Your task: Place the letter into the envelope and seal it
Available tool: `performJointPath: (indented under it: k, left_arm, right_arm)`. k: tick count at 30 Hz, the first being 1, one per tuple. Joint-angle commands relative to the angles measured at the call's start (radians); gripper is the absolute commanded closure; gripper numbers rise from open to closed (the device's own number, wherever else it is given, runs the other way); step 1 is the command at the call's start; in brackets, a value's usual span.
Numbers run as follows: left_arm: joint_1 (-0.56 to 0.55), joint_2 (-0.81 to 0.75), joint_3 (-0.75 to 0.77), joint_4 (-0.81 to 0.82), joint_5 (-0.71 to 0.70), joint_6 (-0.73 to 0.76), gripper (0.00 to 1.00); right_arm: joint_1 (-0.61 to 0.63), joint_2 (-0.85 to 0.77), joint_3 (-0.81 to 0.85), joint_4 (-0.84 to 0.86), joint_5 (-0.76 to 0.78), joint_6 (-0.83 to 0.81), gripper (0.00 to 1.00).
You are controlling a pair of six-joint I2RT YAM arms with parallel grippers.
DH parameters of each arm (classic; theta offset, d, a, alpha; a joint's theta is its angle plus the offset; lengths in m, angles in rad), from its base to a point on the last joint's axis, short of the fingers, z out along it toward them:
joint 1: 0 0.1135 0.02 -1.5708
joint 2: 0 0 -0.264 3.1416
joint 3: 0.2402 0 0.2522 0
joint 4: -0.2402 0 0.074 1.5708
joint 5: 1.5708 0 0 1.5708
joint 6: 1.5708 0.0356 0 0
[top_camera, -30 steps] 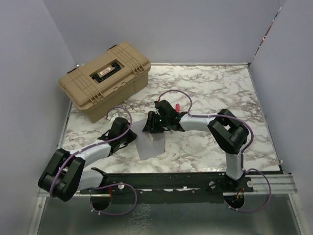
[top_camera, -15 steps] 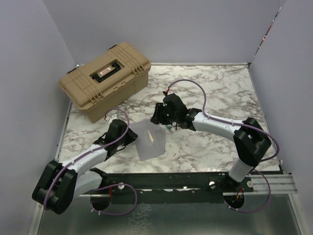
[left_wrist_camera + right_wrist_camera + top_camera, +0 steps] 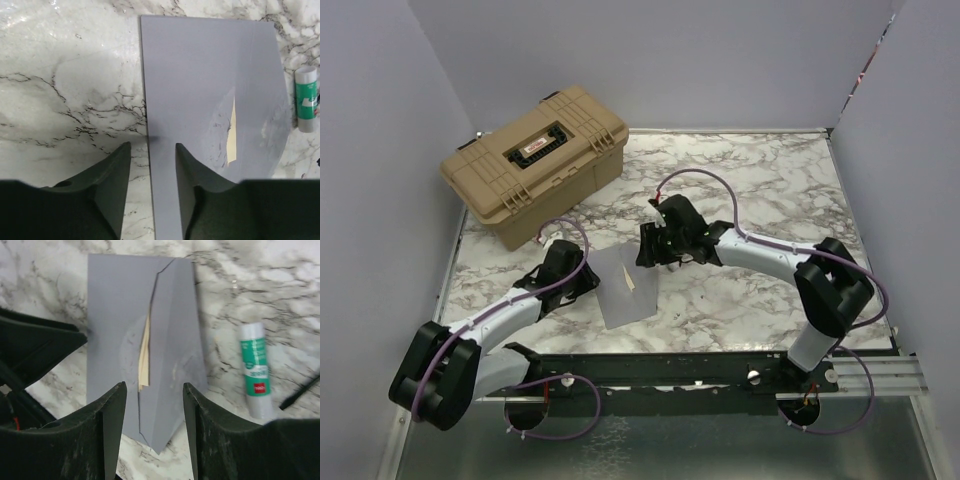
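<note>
The pale grey envelope (image 3: 625, 288) lies flat on the marble between the arms. It also shows in the left wrist view (image 3: 200, 85) and the right wrist view (image 3: 117, 310). Its pointed flap is folded over. Only a thin tan strip of the letter (image 3: 144, 355) shows at the flap's edge, also visible in the left wrist view (image 3: 231, 135). My left gripper (image 3: 150, 152) is open and straddles the envelope's left edge, one finger (image 3: 185, 175) over the paper. My right gripper (image 3: 154, 390) is open above the flap's tip.
A green and white glue stick (image 3: 256, 367) lies on the marble just right of the envelope; it also shows in the left wrist view (image 3: 306, 97). A big tan hard case (image 3: 535, 160) stands at the back left. A thin black object (image 3: 300, 392) lies beside the glue stick.
My right gripper has lifted off the envelope and drawn back to its right, uncovering the flap and the tan strip. My left arm has barely moved.
</note>
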Motion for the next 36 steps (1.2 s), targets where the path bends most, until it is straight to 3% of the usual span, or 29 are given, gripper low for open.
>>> performJointPath:
  k: [1,5,21,30,36]
  left_arm:
    - [-0.001,0.047,0.006,-0.032,0.062,0.045,0.63]
    - [-0.002,0.044,-0.009,-0.02,0.117,0.049,0.71]
    - [-0.003,0.098,0.005,0.002,0.224,0.066,0.78]
    - [-0.001,0.033,0.0,0.004,0.136,0.053,0.76]
    - [0.0,-0.021,0.036,-0.013,0.026,0.035,0.64]
  right_arm:
    - [0.006,0.079,0.013,0.075,-0.207,0.006,0.47]
    - [0.006,0.142,0.036,0.097,-0.239,0.059,0.48]
    - [0.05,0.242,0.037,0.153,-0.331,0.168,0.48]
    - [0.049,0.096,0.068,-0.004,-0.053,0.117,0.48]
    - [0.04,-0.043,0.028,-0.062,0.264,-0.011,0.47]
